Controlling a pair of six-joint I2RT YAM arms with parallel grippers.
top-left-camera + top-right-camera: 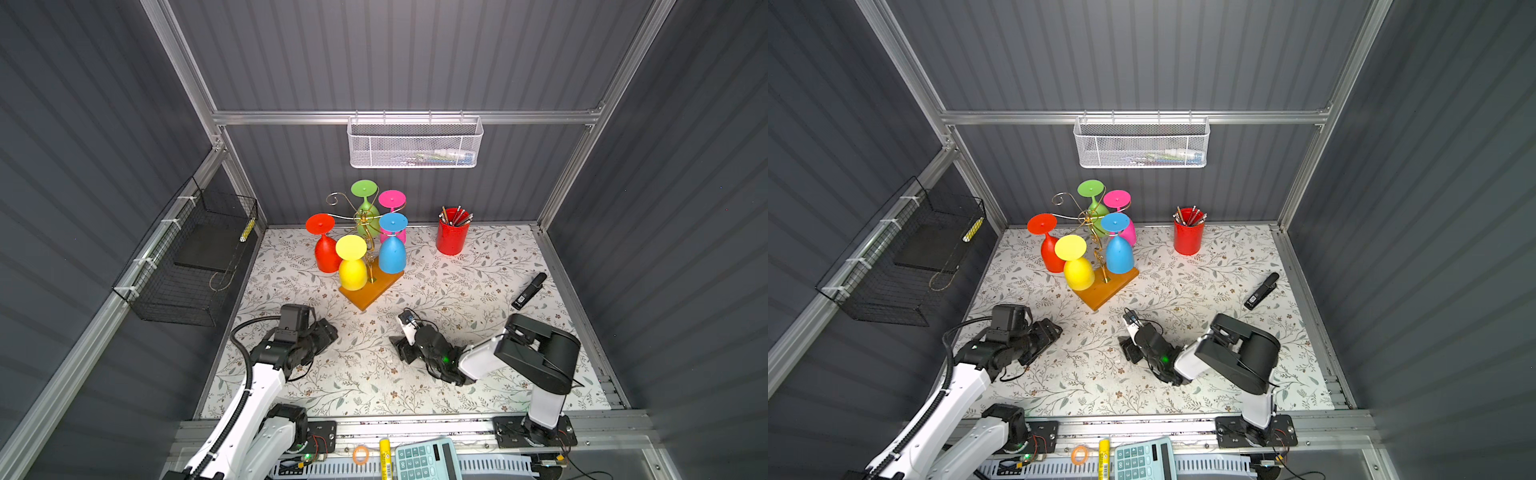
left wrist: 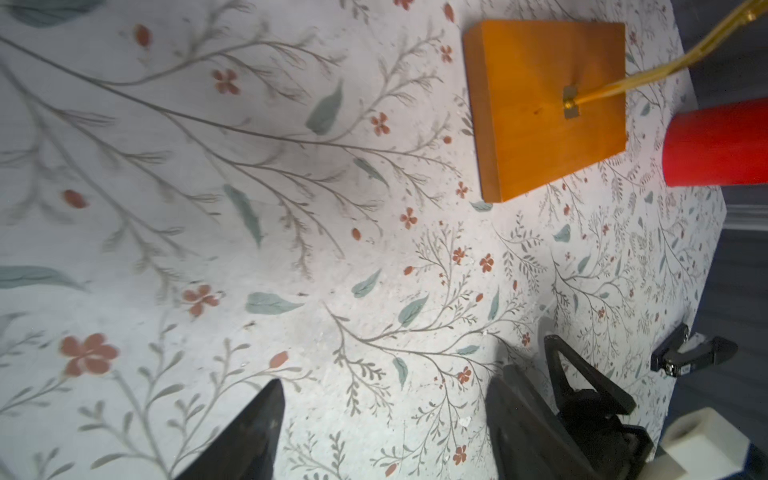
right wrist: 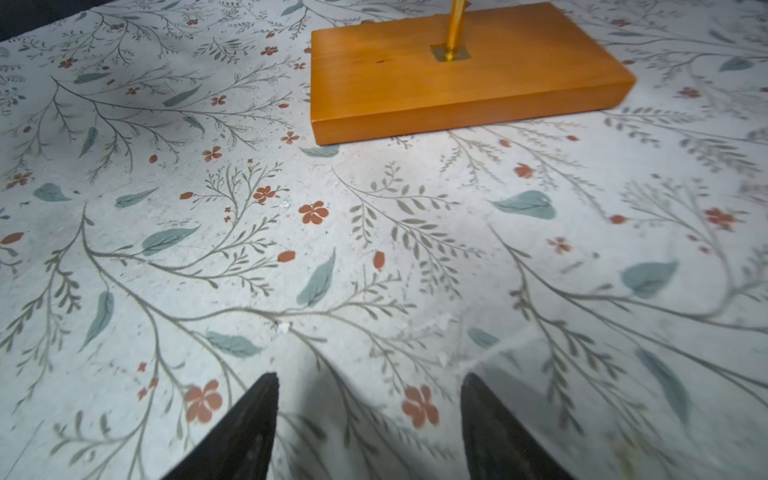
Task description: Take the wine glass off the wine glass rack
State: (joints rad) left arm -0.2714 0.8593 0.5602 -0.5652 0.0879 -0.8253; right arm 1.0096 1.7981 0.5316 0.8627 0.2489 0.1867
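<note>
Two robot arms crouch low over a floral table cover (image 1: 457, 286) on the near side of the wine glass rack (image 1: 376, 291), neither touching it. The rack's orange-brown wooden base sits flat on the cover with its gold wire stem upright. Five wine glasses hang bowl-down from its curled arms: the red glass (image 1: 326, 251) and yellow glass (image 1: 352, 268) on the left arm's side, the blue glass (image 1: 392, 251) on the right arm's side, and the green glass (image 1: 365, 203) and pink glass (image 1: 392, 200) behind the stem.

The left arm slants up from its mount, its white forearm leaning toward the rack. Its wrist is bent over so that the left gripper (image 1: 330, 332) points at the base from short of the near-left edge. In the left wrist view its dark fingers (image 2: 249, 440) stand apart with only patterned cover between them.

The right arm rises straight from its mount, folds sharply at the elbow and reaches across toward the rack. The right gripper (image 1: 401, 347) hangs low near the base's front corner, jaws apart and empty in the right wrist view.

A red pencil cup (image 1: 452, 237) stands to the rack's right by the back wall, and a black stapler (image 1: 528, 291) lies farther right.
</note>
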